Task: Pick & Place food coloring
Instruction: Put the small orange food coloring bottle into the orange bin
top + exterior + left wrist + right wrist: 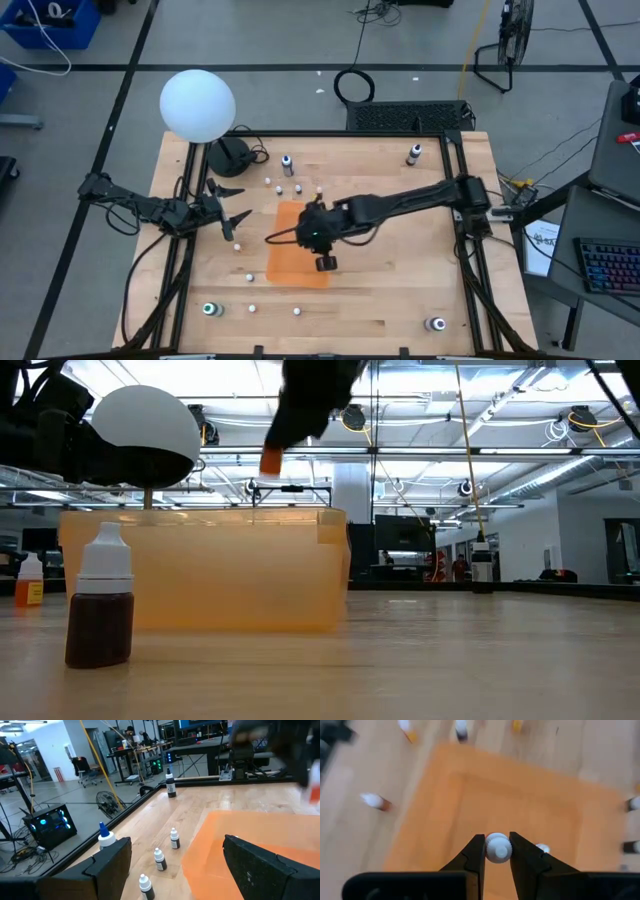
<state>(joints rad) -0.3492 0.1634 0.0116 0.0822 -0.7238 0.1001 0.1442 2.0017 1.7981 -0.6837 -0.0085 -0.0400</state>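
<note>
Wooden tabletop (400,290) in your overhead view, white globe lamp (198,105) at its far left corner. Your left gripper (228,205) waits at the left edge, fingers spread wide, holding nothing — loose food coloring bottles (160,859) stand just ahead of it. Centre: orange bin (297,255). Your right gripper (497,851) hangs over the bin, clamped narrow on a white-capped food coloring bottle (498,847), clear of the bin floor.

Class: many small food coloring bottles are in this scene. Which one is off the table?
The bottle pinched by its white cap in the right gripper, above the orange bin. One other is in the bin; the rest are on the table.
</note>
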